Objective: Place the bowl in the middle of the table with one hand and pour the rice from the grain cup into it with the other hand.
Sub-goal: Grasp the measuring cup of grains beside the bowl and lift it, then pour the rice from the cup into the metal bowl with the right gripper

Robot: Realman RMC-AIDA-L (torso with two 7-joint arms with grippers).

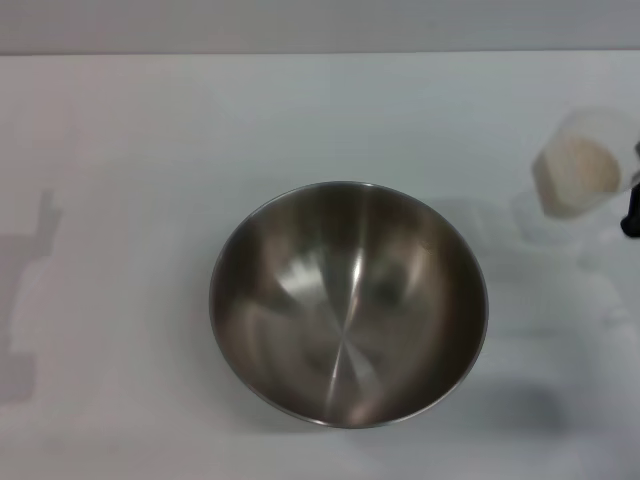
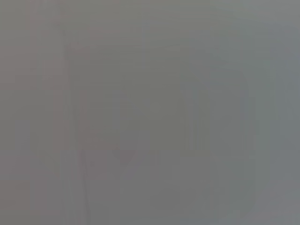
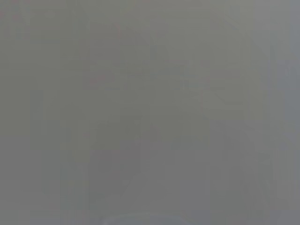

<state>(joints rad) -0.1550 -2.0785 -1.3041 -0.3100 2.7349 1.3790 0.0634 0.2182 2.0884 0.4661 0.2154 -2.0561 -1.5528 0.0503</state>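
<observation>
- We read no brand, label or writing on anything; the bowl [image 1: 348,303] is plain brushed steel and the grain cup [image 1: 585,165] is bare translucent plastic.
- The table [image 1: 130,150] is a flat, unmarked white surface; a paler grey strip of wall runs along its far edge, and that is all of the room we can see.
- A faint grey shadow lies on the table at the robot's left.
- The right pincer [image 1: 631,215] shows only as a dark sliver at the right edge of the head view, just beside the grain cup; it is closed.
- The grain cup sits towards the table's middle from that pincer, tilted so its mouth faces us, with the rice [image 1: 580,168] as a pale beige mass inside.
- The bowl stands upright near the middle of the table, well apart from the right pincer, on its left and nearer the robot; its inside shows only steel.
- The left pincer is out of sight.
- Both wrist views show only a blank grey field.
</observation>
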